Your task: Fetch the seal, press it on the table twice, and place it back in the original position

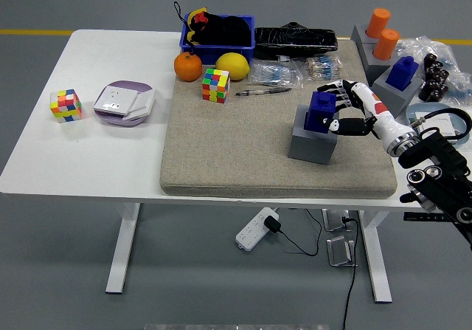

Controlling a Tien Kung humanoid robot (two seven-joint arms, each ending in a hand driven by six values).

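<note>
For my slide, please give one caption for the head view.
Right hand grasps blue seal on its grey base.

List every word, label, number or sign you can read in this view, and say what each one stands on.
None can be read.
Clear plastic bags: blue marks inside, too small to tell as print.
Black packet: no lettering shows.
Purple-and-white box: a small mark on top, too blurred to read.
Blue seal and its grey block: plain.

Blue block-shaped seal (318, 112) on grey base block (312, 145). Beige fabric mat (243, 153) on white table (96, 153). Multicoloured puzzle cube (215, 85), checkered.
</note>
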